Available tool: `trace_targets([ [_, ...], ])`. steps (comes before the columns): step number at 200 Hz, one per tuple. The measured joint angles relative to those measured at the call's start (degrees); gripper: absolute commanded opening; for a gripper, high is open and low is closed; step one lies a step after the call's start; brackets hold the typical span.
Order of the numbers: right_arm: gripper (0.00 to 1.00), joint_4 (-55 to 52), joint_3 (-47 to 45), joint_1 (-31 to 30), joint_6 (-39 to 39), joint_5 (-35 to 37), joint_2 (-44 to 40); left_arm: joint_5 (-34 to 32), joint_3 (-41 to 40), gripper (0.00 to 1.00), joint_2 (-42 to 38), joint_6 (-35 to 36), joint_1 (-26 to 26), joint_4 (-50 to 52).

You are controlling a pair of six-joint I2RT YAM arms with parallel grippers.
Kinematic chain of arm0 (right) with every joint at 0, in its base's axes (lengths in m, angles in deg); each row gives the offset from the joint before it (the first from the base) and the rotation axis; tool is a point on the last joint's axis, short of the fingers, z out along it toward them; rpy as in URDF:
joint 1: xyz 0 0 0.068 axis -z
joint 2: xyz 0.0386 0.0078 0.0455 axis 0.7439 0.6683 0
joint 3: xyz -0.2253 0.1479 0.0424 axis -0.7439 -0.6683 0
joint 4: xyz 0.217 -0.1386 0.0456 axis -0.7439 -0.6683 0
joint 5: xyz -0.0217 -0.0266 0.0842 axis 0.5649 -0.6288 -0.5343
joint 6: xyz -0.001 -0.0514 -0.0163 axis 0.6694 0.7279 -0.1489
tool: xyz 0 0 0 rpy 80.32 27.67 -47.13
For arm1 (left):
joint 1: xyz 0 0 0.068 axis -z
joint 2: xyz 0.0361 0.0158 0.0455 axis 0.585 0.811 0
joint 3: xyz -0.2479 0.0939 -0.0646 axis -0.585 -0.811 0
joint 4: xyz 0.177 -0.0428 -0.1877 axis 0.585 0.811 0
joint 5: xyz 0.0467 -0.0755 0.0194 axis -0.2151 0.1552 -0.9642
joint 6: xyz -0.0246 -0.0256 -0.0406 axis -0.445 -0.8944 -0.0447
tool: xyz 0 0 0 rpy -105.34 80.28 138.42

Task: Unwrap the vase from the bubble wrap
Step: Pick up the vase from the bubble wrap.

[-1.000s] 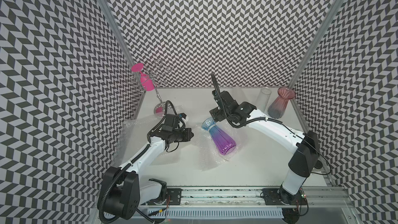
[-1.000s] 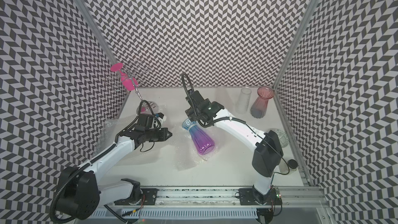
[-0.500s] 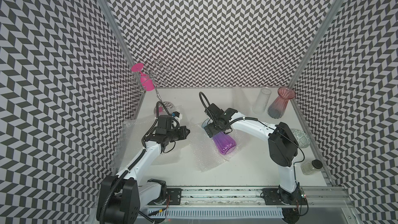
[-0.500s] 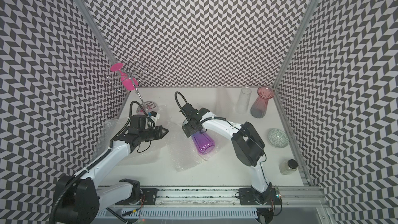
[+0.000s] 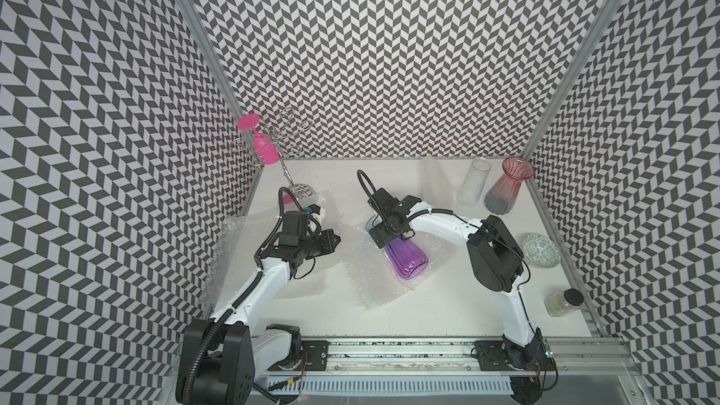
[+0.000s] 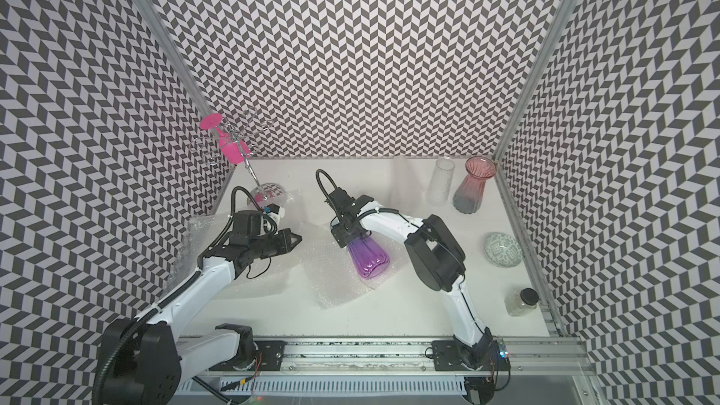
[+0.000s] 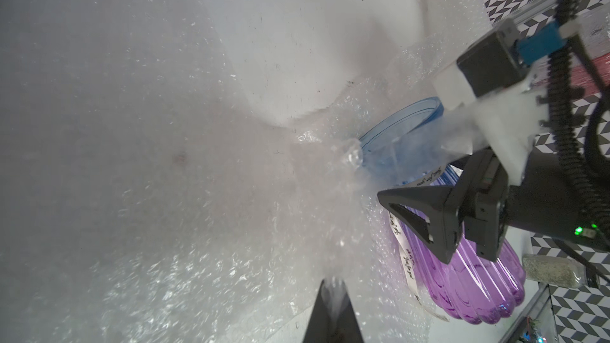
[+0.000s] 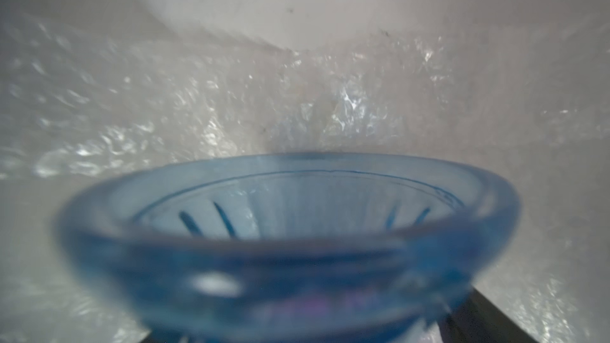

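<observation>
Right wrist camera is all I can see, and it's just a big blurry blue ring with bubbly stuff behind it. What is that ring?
Observer: That's the mouth of a blue-to-purple vase, which is lying on its side.
Operator: Is the other arm doing anything?
Observer: Yes, the left gripper is shut, pinching a bit of the bubble wrap beside the vase.

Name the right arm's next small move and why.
Probably close the right gripper on the neck of the blue-to-purple ribbed glass vase and lift: its jaws straddle that neck, and the vase lies on opened clear bubble wrap, which the left gripper pinches.
</observation>
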State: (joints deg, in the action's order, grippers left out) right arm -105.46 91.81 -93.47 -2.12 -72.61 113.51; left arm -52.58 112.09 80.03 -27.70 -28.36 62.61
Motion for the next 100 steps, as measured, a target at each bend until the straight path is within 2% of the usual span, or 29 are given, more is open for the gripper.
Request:
trace_targets([
  [53,0.67,0.96,-0.07,0.26,0.26,-0.28,0.07,0.00,0.00,0.06,0.90,-0.07,0.00,-0.20],
  [100,0.36,3.26,-2.05,0.96,0.37,-1.18,-1.09,-0.02,-0.13,0.05,1.77,-0.07,0.00,-0.28],
])
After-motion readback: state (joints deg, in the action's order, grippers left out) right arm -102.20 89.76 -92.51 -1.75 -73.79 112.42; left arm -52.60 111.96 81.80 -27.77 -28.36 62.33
